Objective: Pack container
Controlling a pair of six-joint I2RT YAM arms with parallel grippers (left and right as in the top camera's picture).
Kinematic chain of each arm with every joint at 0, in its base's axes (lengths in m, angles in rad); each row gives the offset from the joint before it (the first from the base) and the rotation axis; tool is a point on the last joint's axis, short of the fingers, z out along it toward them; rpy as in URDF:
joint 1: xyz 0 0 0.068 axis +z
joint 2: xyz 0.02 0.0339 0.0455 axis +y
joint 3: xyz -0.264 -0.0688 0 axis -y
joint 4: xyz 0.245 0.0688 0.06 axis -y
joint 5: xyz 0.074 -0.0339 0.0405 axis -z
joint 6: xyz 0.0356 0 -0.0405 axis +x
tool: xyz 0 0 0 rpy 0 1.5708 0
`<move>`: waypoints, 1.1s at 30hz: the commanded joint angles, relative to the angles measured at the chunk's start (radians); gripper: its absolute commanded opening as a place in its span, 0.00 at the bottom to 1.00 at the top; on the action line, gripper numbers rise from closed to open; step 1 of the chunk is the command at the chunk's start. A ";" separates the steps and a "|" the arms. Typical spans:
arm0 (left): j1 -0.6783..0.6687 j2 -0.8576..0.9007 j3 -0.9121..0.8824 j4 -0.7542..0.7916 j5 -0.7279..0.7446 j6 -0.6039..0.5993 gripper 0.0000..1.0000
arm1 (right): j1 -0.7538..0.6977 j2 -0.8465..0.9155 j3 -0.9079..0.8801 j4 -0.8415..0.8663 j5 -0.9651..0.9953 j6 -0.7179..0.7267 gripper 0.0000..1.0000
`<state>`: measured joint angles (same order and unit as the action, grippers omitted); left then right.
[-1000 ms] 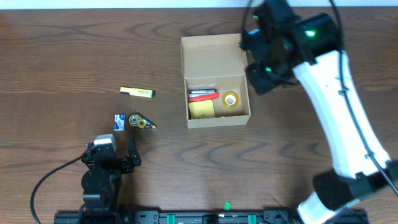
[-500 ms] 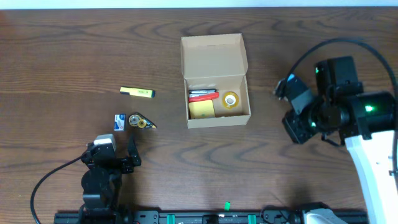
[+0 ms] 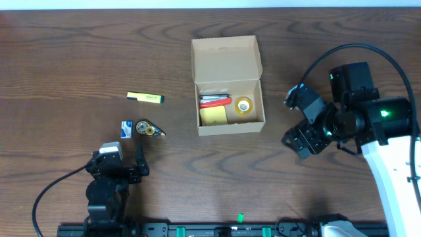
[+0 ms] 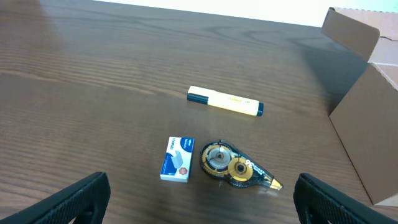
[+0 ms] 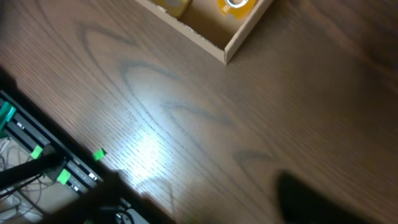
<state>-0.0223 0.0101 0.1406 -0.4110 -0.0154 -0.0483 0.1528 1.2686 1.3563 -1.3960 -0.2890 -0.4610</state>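
Observation:
The container (image 3: 227, 122) is a tan cardboard box at the table's middle, its flap lid (image 3: 225, 58) folded back. Inside lie red pens (image 3: 214, 101), a yellow pad (image 3: 213, 116) and a tape roll (image 3: 244, 105). My right gripper (image 3: 295, 120) hovers to the right of the box, apart from it, open and holding nothing. The blurred right wrist view shows the box corner (image 5: 235, 45) at the top and wide-spread dark fingers (image 5: 323, 199). My left gripper (image 3: 122, 163) rests open at the front left, its fingers (image 4: 81, 196) far apart.
A yellow highlighter (image 3: 145, 98) (image 4: 225, 101), a small blue box (image 3: 127, 128) (image 4: 178, 159) and a correction tape dispenser (image 3: 150, 129) (image 4: 239, 168) lie left of the container, ahead of the left gripper. A black rail (image 3: 217, 230) runs along the front edge.
The right arm has swung from above the box's back right corner to the table right of it, and its jaws have gone from shut to open. The left arm stayed still.

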 commanded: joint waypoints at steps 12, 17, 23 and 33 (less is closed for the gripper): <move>0.005 -0.006 -0.019 -0.006 -0.014 0.011 0.95 | -0.008 -0.009 0.003 0.005 0.016 -0.011 0.99; 0.005 -0.006 -0.019 -0.006 -0.014 0.011 0.95 | -0.008 -0.009 0.003 0.005 0.016 -0.011 0.99; 0.005 -0.006 -0.019 -0.006 -0.014 0.011 0.95 | -0.008 -0.009 0.003 0.005 0.015 -0.011 0.99; 0.005 -0.006 -0.019 -0.005 -0.014 0.011 0.95 | -0.008 -0.009 0.003 0.005 0.016 -0.011 0.99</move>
<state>-0.0223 0.0101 0.1406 -0.4110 -0.0154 -0.0483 0.1528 1.2686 1.3563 -1.3930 -0.2733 -0.4625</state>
